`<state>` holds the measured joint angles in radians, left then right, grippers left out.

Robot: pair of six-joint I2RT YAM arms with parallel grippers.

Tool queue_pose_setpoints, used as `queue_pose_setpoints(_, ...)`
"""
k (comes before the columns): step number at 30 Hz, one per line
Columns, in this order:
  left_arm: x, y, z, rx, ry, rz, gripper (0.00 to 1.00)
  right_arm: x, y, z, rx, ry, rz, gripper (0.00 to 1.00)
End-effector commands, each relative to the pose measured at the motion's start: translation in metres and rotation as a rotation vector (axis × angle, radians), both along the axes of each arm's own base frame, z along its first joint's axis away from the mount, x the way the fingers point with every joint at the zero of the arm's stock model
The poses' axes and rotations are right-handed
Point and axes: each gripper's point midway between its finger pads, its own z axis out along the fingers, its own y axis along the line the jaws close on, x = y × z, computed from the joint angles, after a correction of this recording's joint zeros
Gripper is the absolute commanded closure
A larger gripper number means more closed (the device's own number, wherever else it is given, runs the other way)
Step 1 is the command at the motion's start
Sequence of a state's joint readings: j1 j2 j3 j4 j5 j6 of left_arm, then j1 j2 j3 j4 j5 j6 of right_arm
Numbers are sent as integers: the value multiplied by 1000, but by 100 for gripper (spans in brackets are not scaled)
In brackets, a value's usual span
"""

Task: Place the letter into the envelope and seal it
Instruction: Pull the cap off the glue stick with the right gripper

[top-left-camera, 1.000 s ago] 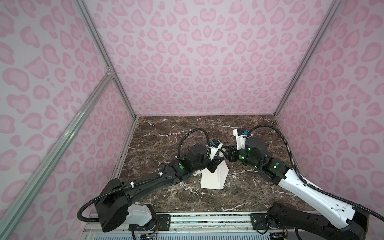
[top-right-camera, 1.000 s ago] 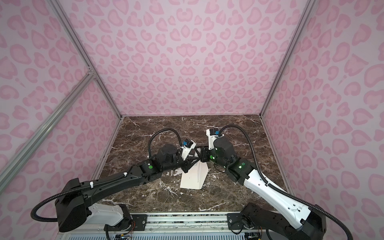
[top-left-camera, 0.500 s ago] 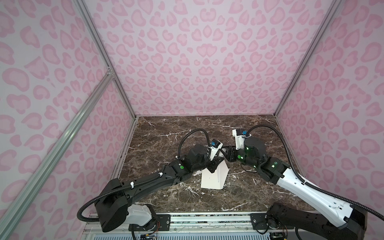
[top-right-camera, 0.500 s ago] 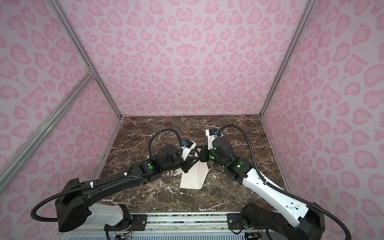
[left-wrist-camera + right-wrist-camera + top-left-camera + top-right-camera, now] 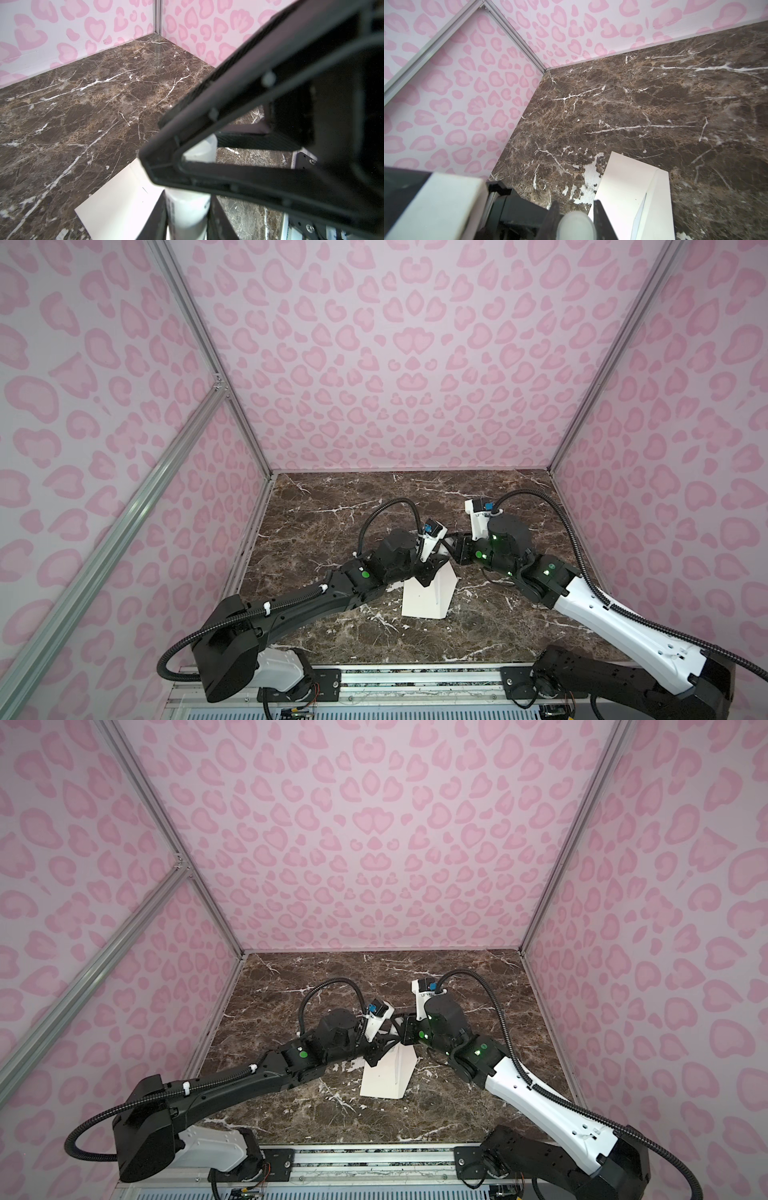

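The left gripper (image 5: 187, 207) was closed partway on a white stick (image 5: 188, 220), with its fingers (image 5: 158, 220) pressed against either side of the barrel. The right gripper (image 5: 576, 217) was clamped on the same stick from the other end. The right wrist view showed the stick's rounded end between both fingers (image 5: 601, 222), no gap on either side. Both grippers had hold of the one stick, tip to tip, and the right one's black body crossed right in front of the left wrist camera. Could not tell whether the stick touched anything below it.

Directly under that meeting point lay the envelope (image 5: 428, 597) (image 5: 386, 1073), cream, on the marble table (image 5: 332, 506), seen in both top views. Its far end sat beneath the grippers and its near end pointed toward the arm bases. It was around the table's middle, well apart from every wall. The right wrist view showed a fold line running down it and a pale sliver (image 5: 639, 216) along that fold; could not tell whether that was the letter.

The left arm (image 5: 299, 614), black, came in from the left. The right arm (image 5: 615, 622), white, came in from the right. Pink heart-print walls (image 5: 395, 364) closed the table in on three sides.
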<state>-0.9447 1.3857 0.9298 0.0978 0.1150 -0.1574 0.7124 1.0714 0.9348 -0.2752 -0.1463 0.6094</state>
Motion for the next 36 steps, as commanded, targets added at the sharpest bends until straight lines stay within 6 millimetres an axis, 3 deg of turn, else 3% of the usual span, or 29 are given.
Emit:
queue_pose_setpoints(1, 4, 3, -5, 32, 11, 28, 81, 6, 2, 13, 21, -41, -9, 82)
queue_pose_setpoints(19, 4, 5, -12, 50, 29, 35, 91, 12, -2, 21, -15, -71, -30, 87)
queue_pose_setpoints(36, 0, 9, -17, 67, 38, 33, 90, 17, -4, 25, -37, -85, -38, 90)
